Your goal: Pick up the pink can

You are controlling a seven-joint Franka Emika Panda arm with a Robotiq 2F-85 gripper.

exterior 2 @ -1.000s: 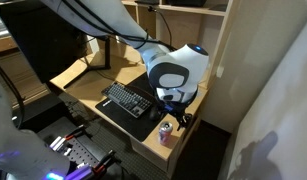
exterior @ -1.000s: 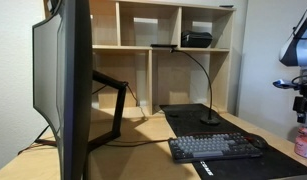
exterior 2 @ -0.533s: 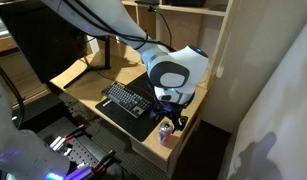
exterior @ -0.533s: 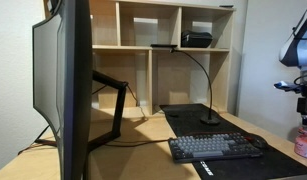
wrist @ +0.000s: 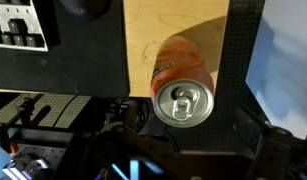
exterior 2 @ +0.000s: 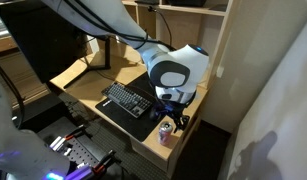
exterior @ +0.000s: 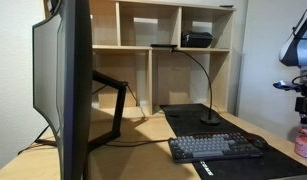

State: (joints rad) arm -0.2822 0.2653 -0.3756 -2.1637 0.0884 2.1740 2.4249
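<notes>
The pink can (wrist: 178, 62) stands upright on the wooden desk corner, its silvery top (wrist: 183, 103) facing the wrist camera. It shows in both exterior views (exterior: 304, 143) (exterior 2: 166, 132), right of the keyboard near the desk's edge. My gripper (wrist: 188, 135) hangs just above the can, open, its dark fingers still above its top and not touching it. In the exterior views the gripper (exterior: 303, 108) (exterior 2: 178, 121) sits directly over the can.
A black keyboard (exterior: 215, 147) (exterior 2: 126, 100) and mouse (exterior: 257, 142) lie on a black desk mat (wrist: 53, 60). A large monitor (exterior: 68, 85), a gooseneck stand (exterior: 208, 95) and a wooden shelf unit (exterior: 173, 45) stand behind. The desk edge drops off just beside the can.
</notes>
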